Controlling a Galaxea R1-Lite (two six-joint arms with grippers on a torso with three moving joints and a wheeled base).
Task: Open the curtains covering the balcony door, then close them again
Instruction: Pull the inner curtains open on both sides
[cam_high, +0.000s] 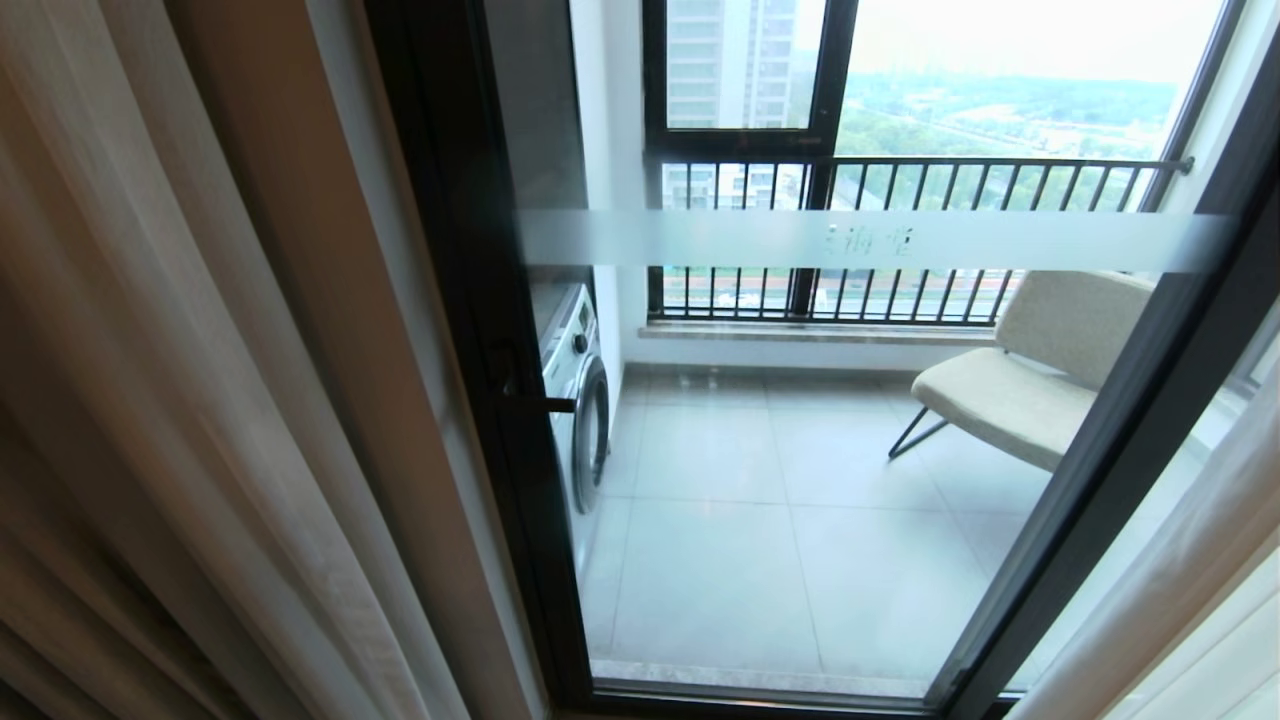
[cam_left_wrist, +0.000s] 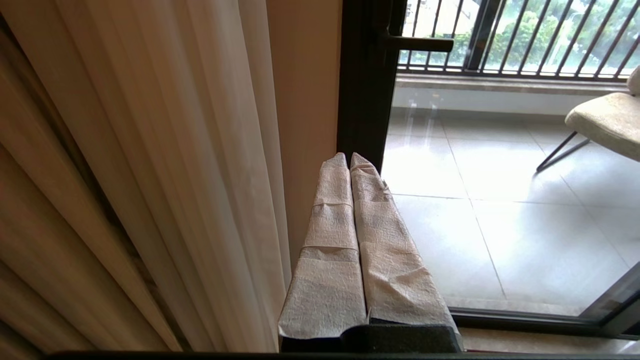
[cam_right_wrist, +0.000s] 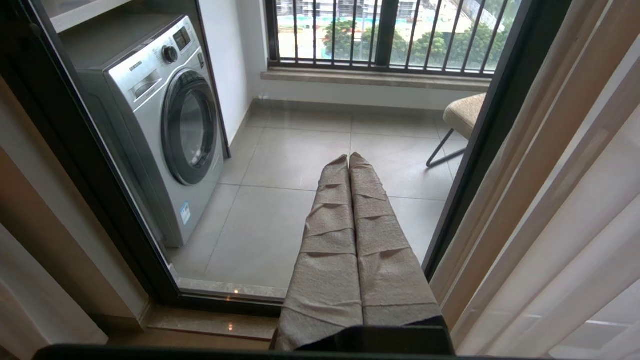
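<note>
While the curtains hang gathered at both sides, cream-beige drape and white sheer layer on the left and a pale panel at the right edge, the balcony door stands uncovered between them, its black frame, black handle and frosted band in plain sight. Through the glass lie a grey tiled floor, a silver washing machine, a beige chair and a black railing. Both the left gripper and the right gripper hang before the door, wrapped jaws pressed together on nothing.
</note>
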